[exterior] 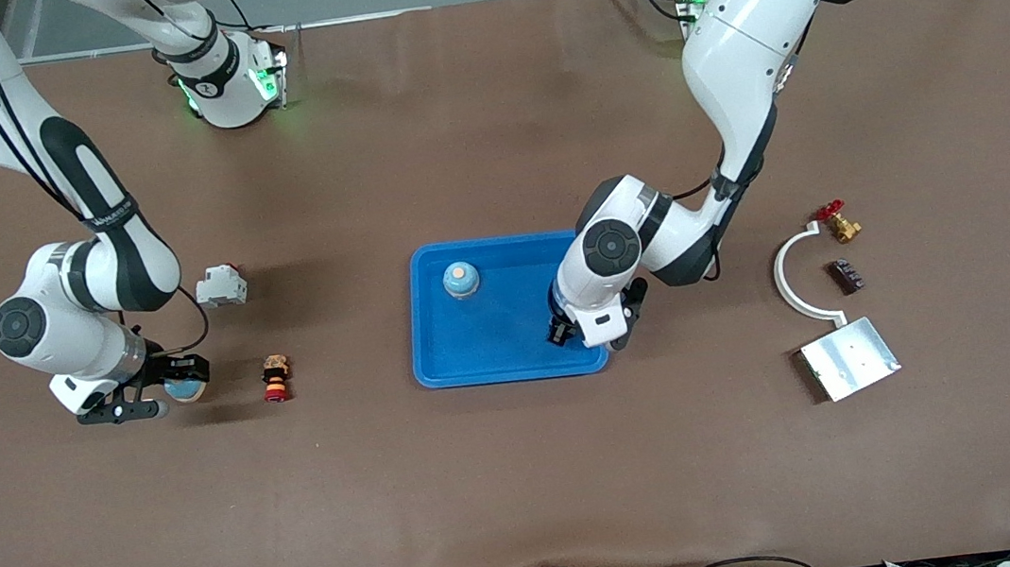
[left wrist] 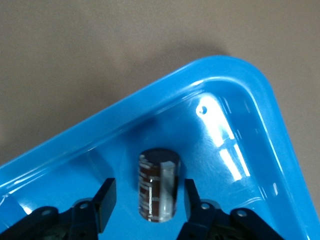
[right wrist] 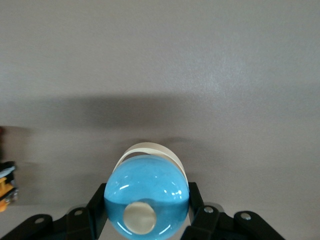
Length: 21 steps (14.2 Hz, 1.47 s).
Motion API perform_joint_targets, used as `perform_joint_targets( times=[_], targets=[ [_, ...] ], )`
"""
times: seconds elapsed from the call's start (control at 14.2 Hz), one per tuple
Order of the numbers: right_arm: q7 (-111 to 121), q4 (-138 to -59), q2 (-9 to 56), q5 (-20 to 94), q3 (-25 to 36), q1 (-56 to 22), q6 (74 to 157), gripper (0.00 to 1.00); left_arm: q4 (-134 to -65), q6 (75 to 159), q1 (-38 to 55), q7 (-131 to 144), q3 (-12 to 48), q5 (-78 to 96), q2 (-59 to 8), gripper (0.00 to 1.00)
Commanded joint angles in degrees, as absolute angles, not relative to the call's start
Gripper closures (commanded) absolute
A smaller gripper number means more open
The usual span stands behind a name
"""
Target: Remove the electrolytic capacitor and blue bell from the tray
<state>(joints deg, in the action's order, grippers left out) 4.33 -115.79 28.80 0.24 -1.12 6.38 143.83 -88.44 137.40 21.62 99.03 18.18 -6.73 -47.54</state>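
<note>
Front view first: I see the left gripper (exterior: 568,331) down over the 4 o'clock corner of the blue tray (exterior: 438,367), its wrist hiding what lies below it. A small blue dome with an orange top (exterior: 461,280) sits in the tray at about 11 o'clock. The right gripper (exterior: 158,396) is low over the bare table toward the right arm's end, at the tray's 9 o'clock, with the blue bell (exterior: 187,389) in it. A red-and-orange stacked part (exterior: 275,378) stands just beside it, and a white block (exterior: 221,286) lies at that part's 11 o'clock. At the tray's 3 o'clock I see a white curved bracket (exterior: 794,274), a brass valve (exterior: 837,222), a small dark part (exterior: 845,275) and a metal plate (exterior: 851,358). In the left wrist view, the capacitor (left wrist: 159,184) lies on its side inside the tray (left wrist: 235,75) near a rounded corner, and the left gripper (left wrist: 148,192) is spread astride it, fingers (left wrist: 104,202) just clear. In the right wrist view, the right gripper (right wrist: 146,200) pinches the bell (right wrist: 147,192), fingers (right wrist: 99,202) pressed to its sides, a white band arching over it.
</note>
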Motion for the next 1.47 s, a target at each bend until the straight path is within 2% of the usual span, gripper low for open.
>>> perform_joint_targets(
  times=[0.0, 0.49, 0.56, 0.63, 0.91, 1.19, 1.4],
  targets=[
    [6.5, -114.5, 30.6, 2.6, -2.5, 8.2, 145.2, 1.00, -87.8, 136.6, 22.1, 100.5, 17.4, -8.1, -45.7, 1.00],
    [7.4, -114.7, 32.7, 3.6, -2.5, 7.9, 149.3, 1.00, -88.0, 118.8, 16.9, 93.1, 17.7, -9.7, -33.9, 1.00],
    [7.5, -114.6, 32.9, 3.6, -2.5, 7.8, 149.4, 0.32, -88.0, 116.8, 16.0, 91.2, 17.7, -9.7, -32.7, 1.00],
    [7.5, -114.6, 32.8, 3.6, -2.5, 7.8, 149.4, 0.00, -88.6, 115.1, 15.0, 89.2, 17.8, -9.2, -31.7, 1.00],
    [7.4, -112.9, 31.8, 3.2, -2.4, 5.7, 147.8, 0.00, -93.7, 114.7, 9.4, 83.6, 18.0, -9.8, -31.0, 1.00],
    [1.1, -107.3, 27.5, 2.7, -2.4, 2.3, 130.4, 0.00, -100.4, 117.7, 4.4, 78.0, 17.9, -15.5, -30.0, 1.00],
    [-11.7, -109.6, 23.5, 3.1, -2.5, -2.6, 128.2, 0.00, -105.0, 123.3, 1.1, 74.2, 18.1, -22.8, -30.5, 1.00]
  ],
)
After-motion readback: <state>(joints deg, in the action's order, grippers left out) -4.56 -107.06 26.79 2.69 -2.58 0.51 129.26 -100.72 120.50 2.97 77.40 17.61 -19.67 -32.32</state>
